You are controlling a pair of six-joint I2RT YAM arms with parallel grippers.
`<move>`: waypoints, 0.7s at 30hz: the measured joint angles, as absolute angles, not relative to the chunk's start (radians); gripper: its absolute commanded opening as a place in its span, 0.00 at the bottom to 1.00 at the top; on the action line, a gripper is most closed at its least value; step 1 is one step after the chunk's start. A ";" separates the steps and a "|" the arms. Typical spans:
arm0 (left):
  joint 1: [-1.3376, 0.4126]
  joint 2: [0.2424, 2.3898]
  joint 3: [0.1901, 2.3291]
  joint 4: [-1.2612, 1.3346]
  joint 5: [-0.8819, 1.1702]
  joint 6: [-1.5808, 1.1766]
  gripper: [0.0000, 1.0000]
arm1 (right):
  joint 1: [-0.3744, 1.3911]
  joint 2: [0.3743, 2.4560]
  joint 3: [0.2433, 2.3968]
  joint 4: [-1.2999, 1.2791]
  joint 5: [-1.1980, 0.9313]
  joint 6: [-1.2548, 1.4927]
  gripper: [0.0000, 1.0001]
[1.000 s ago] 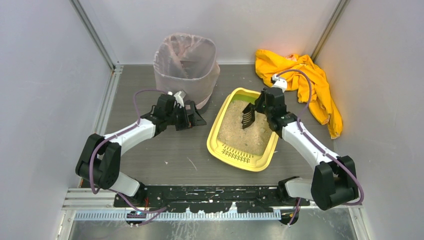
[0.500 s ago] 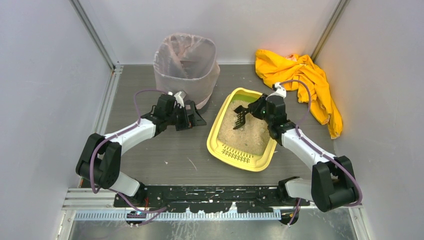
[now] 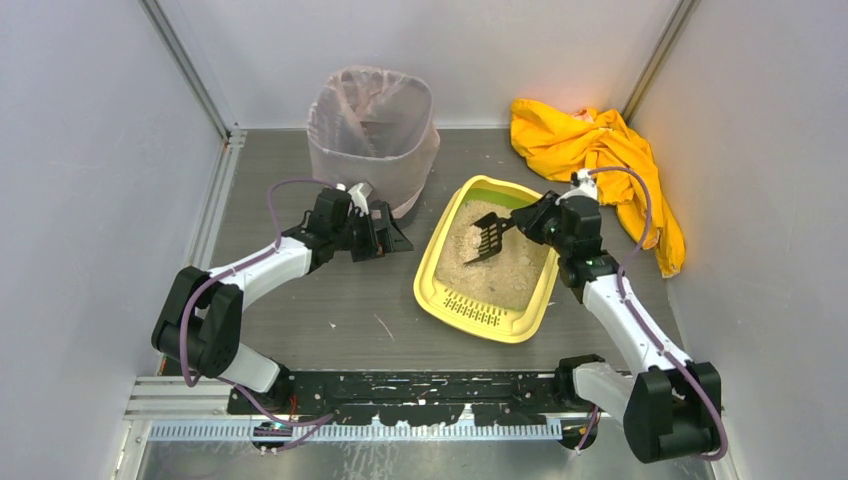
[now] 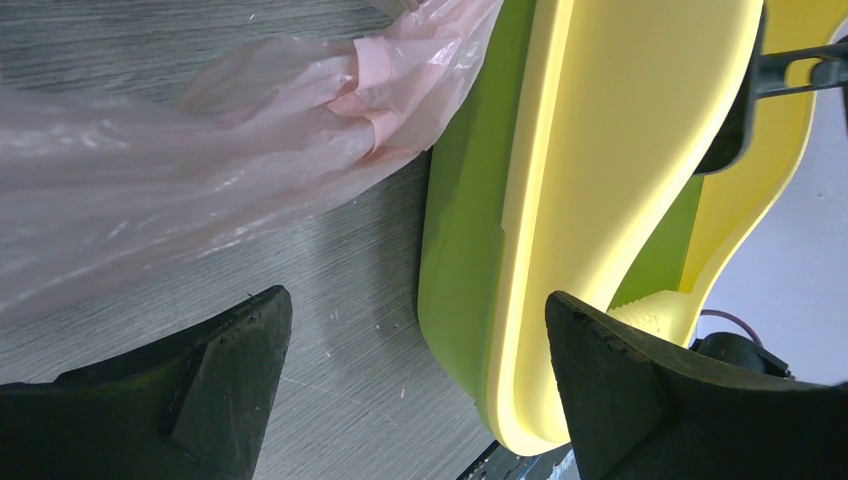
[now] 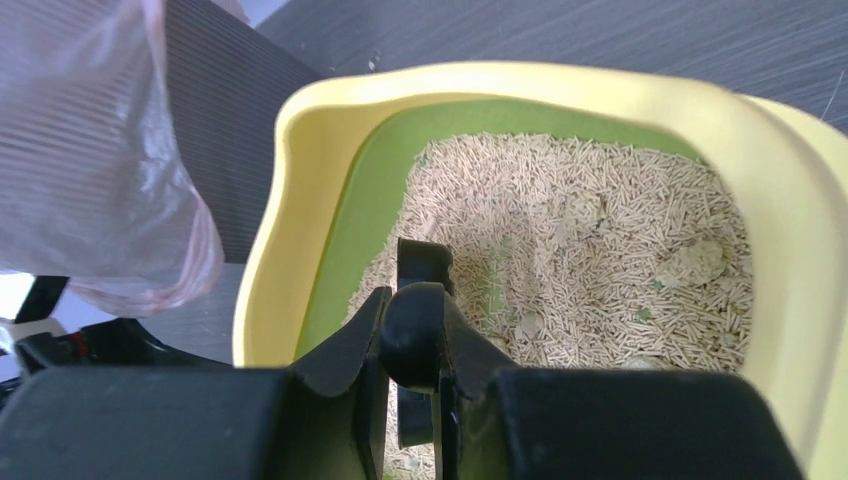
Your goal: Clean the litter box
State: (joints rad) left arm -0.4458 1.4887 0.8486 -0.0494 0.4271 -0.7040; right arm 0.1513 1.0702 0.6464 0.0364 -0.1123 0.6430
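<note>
Lying flat on the grey table, right of centre and just beside the bagged bin: the yellow litter box. Clamping the right gripper tightly around the handle of a black scoop, angling its tines down over the litter. Holding the left gripper wide open and empty, near the box's left wall. Probably working early in the scooping: showing pale clumps in the litter, apparently awaiting lifting and tipping into the bin.
</note>
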 measured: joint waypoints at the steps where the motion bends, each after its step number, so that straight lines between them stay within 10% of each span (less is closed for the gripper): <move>1: -0.446 1.489 0.849 -0.049 0.428 -0.704 0.96 | 0.138 1.053 0.646 0.033 -0.125 0.645 0.01; 21: -0.450 1.489 0.849 -0.049 0.429 -0.704 0.96 | -0.249 1.093 0.419 0.450 -0.603 0.976 0.01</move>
State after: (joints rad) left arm -0.4496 1.4887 0.8486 -0.0494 0.4294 -0.7040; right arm -0.2485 1.0935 0.4191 0.4503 -0.6029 0.9764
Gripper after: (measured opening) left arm 0.961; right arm 0.215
